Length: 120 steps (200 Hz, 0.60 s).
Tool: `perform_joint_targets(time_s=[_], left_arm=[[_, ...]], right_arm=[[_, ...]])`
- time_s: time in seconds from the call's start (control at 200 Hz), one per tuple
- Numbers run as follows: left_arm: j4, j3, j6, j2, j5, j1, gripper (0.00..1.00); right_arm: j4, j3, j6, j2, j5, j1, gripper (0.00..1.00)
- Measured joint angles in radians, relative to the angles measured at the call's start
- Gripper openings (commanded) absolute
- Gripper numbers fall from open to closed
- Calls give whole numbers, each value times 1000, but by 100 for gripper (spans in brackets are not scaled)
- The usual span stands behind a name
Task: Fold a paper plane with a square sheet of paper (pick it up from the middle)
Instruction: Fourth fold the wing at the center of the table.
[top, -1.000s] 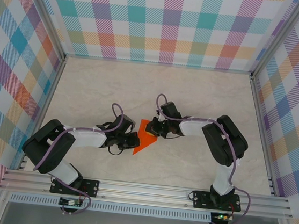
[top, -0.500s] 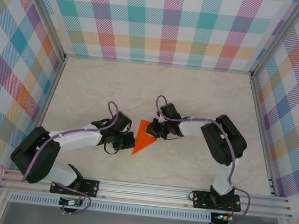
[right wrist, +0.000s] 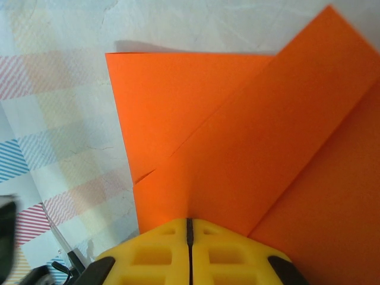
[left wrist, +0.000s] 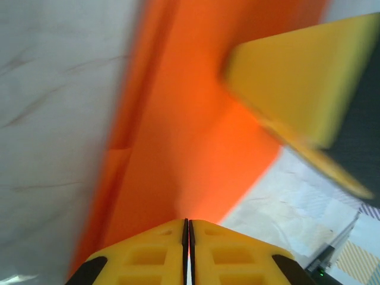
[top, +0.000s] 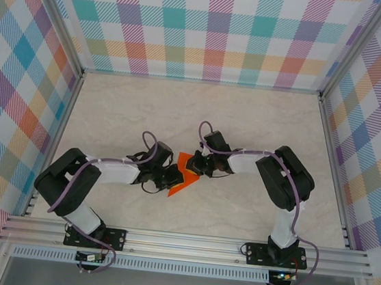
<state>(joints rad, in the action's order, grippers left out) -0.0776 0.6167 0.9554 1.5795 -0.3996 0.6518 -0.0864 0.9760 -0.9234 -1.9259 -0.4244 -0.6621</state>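
At the bottom of the top view, an aluminium rail (top: 186,242) carries both arm bases. The left arm (top: 104,170) bends at the lower left and reaches right. The right arm (top: 250,163) bends at the right and reaches left. The two meet just below the centre of the frame.

The paper plane (top: 178,186), a small bright orange folded sheet, sits between the two tools. The left gripper (top: 173,176) is at its left edge and the right gripper (top: 198,164) at its upper right.

In the left wrist view, the left gripper (left wrist: 189,224) has its yellow fingers pressed together with only a thin seam between them. The paper plane (left wrist: 196,119) runs up the frame from their tips. Whether it is pinched between them cannot be told. A blurred yellow finger (left wrist: 297,77) of the right gripper lies over the paper at the upper right.

In the right wrist view, the right gripper (right wrist: 190,224) is closed on the paper plane (right wrist: 237,136). A crease leads straight into the seam, and the sheet's upper edge casts a shadow on the surface.

Beyond lies the pale marbled tabletop (top: 248,121), enclosed by checked walls (top: 203,27).
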Motion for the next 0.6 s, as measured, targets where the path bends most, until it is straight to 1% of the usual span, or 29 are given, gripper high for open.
perform_joint_targets(time_s=[0.16,0.26,0.4,0.6], left_arm=[[-99,-64,27,-10,-3,-3,11],[-140,-118,33,-47,0,-3,11],[-121,-189,32,-134,0,-3,12],[-16,-237,18,-243,-3,-3,13]], right_arm=[[0,0,0,0,0,0,7],[1,0,0,0,0,-1,7],[2,0,0,0,0,-1,7],[3,0,0,0,1,-1,7]])
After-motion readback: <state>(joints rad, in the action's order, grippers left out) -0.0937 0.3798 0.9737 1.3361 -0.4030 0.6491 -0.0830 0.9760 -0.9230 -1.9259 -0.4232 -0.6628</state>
